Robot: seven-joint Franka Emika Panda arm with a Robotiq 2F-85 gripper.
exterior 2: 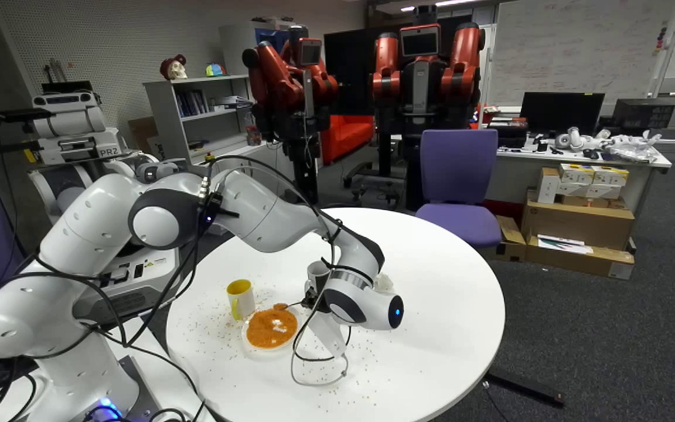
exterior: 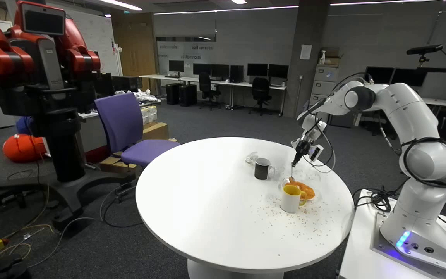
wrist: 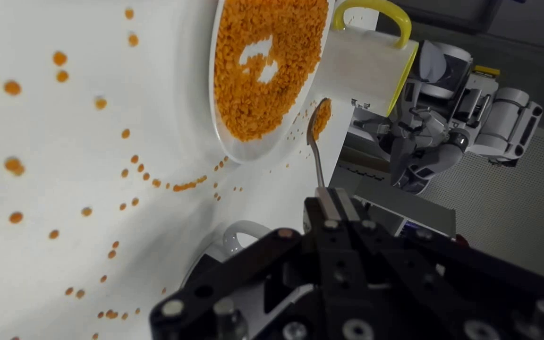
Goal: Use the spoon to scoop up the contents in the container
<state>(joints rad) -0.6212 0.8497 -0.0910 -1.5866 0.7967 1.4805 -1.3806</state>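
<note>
The container is a shallow white bowl [wrist: 248,153] on the round table, also in both exterior views [exterior: 311,198] [exterior 2: 258,350]. Orange grains, the contents [wrist: 248,108], cover its bottom around bare white patches. My gripper [wrist: 334,196] is shut on the handle of the thin metal spoon [wrist: 317,163]; the handle's end is hidden between the fingers. The spoon's bowl carries a heap of orange grains. It is near the container's rim, by the yellow-handled mug in the wrist view. In an exterior view the gripper [exterior: 293,164] points down with the spoon below it; the height is unclear.
A white mug with yellow inside [exterior: 290,201] stands close beside the container. A dark mug with a white handle [exterior: 261,170] stands near the gripper, partly hidden in the wrist view. Crumpled clear plastic [exterior: 251,158] lies behind it. Loose grains are scattered on the table [exterior: 207,217].
</note>
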